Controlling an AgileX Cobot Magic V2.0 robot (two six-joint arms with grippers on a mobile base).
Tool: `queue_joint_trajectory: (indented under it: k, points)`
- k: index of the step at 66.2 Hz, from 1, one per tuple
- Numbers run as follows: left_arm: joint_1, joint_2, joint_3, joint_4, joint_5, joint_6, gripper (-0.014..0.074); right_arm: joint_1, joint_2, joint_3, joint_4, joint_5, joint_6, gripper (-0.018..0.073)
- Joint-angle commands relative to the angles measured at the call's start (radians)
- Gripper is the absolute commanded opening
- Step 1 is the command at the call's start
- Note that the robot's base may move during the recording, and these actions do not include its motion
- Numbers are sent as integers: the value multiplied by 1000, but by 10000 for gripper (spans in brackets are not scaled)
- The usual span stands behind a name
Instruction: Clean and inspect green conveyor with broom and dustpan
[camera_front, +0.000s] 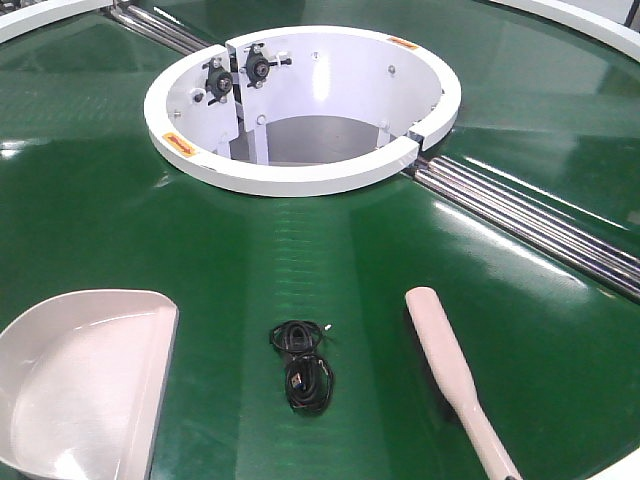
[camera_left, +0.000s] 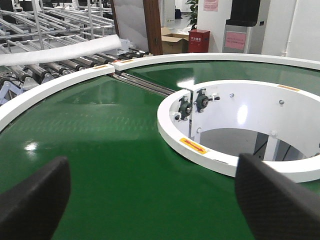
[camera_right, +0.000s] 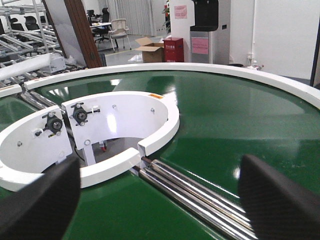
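1. Green conveyor (camera_front: 120, 200) serves as tabletop; dustpan (camera_front: 80, 390) lies at its near left corner, broom (camera_front: 450, 365) near right, black cable (camera_front: 303, 365) between them.
2. Left gripper (camera_left: 157, 205) and right gripper (camera_right: 160, 205) hang spread, empty: judged the start, tools next need grasping by their handles.
3. Glossy surface, silver rollers (camera_front: 530, 225); warehouse racks (camera_left: 50, 30) behind.

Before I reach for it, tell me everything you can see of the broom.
The broom is a long, narrow, pale pinkish-beige brush, seemingly plastic. It lies flat on the green conveyor, right of a coiled black cable, untouched. Its rounded head points toward the white hub ring, and its tapering handle runs off the bottom edge. Dark bristles show along its left side.
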Motion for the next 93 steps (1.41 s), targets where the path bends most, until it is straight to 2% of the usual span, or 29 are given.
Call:
queue_joint_trajectory:
  k: [1, 5, 9, 13, 16, 20, 28, 51, 59, 71, 93]
  points:
    - [-19, 3, -37, -7, -69, 25, 640, -1, 10, -42, 6, -19, -6, 666]
    - [-36, 3, -38, -7, -66, 60, 621, 19, 22, -60, 12, 59, -42, 662]
    - [-51, 3, -39, -8, -65, 94, 598, 65, 54, -92, 23, 165, -135, 651]
    - [-65, 3, -39, -8, -57, 103, 577, 114, 108, -130, 57, 284, -221, 649]
    - [-72, 3, -39, -8, -48, 102, 565, 149, 156, -161, 81, 368, -241, 648]
    - [-78, 3, -39, -8, -42, 102, 559, 187, 226, -197, 101, 444, -219, 646]
    - [-79, 3, -39, -8, -38, 102, 559, 227, 390, -268, 104, 494, -160, 643]
    - [-79, 3, -39, -8, -11, 102, 559, 331, 823, -523, 105, 684, -158, 635]
    - [-79, 3, -39, -8, 10, 100, 559, 377, 919, -591, 100, 754, -116, 631]
    - [-79, 3, -39, -8, 46, 99, 559, 374, 1021, -646, 72, 864, -77, 622]
    - [-79, 3, -39, -16, 80, 99, 559, 364, 1108, -651, 71, 860, -50, 599]
